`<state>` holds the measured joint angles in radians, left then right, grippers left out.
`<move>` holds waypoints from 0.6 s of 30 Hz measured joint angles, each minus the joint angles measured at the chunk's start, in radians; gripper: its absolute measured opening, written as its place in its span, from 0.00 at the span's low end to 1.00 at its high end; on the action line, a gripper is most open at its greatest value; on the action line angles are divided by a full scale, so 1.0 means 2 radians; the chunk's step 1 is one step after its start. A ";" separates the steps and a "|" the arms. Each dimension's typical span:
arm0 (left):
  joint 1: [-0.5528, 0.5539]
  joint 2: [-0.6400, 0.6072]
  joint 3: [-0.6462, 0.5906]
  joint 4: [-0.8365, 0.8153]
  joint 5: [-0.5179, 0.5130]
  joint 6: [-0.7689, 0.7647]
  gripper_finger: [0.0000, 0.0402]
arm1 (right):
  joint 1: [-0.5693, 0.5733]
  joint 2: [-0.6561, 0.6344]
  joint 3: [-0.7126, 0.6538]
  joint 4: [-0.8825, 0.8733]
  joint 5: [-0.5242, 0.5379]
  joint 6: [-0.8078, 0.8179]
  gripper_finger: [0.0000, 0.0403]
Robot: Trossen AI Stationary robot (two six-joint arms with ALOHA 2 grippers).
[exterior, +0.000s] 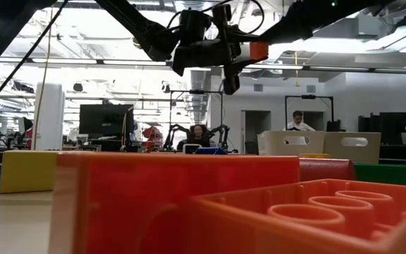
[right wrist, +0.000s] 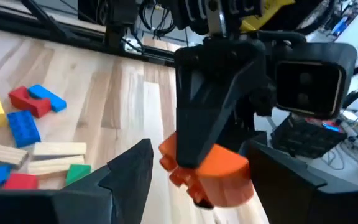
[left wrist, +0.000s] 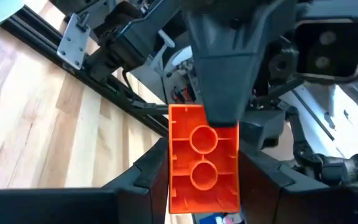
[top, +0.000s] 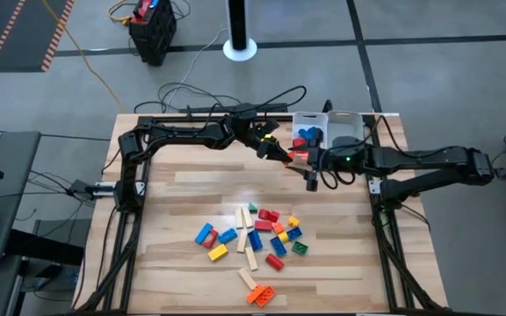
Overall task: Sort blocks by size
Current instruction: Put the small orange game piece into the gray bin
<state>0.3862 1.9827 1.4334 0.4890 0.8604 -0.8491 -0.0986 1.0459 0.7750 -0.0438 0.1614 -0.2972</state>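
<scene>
An orange block (left wrist: 202,163) hangs above the far middle of the table, and my left gripper (top: 286,154) is shut on it. My right gripper (right wrist: 201,163) is open and faces the left one. Its two fingers (right wrist: 135,165) stand on either side of the same block with a small gap. In the low view both grippers meet at the top, with the orange block (exterior: 259,51) beside them. The other blocks (top: 257,241), red, blue, yellow, green and orange with some pale wooden bars, lie scattered on the near middle of the table. My left gripper pinches the orange block by its two long sides (left wrist: 174,155) between its two fingers. The fingers come level from the table's left and lie along the block. The block is lifted clear of the table, its hollow underside with two round tubes toward the left wrist camera.
A white tray (top: 351,117) holding blue and red blocks stands at the far right, just behind the grippers. The bare wood between the grippers and the pile is free. In the low view a big orange brick (exterior: 316,219) and a red one (exterior: 168,190) fill the foreground.
</scene>
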 joint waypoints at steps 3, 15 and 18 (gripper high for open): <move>-0.001 0.000 0.000 0.000 -0.012 -0.005 0.34 | -0.001 0.012 0.000 0.010 0.004 -0.002 0.70; -0.006 0.000 0.000 -0.002 -0.033 -0.014 0.34 | -0.011 0.035 0.000 0.019 0.013 -0.001 0.68; -0.006 0.000 0.000 -0.002 -0.033 -0.017 0.34 | -0.012 0.035 0.000 0.018 0.013 -0.003 0.63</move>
<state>0.3748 1.9827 1.4330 0.4858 0.7944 -0.8822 -0.1227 1.1164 0.7750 -0.0077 0.1879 -0.3038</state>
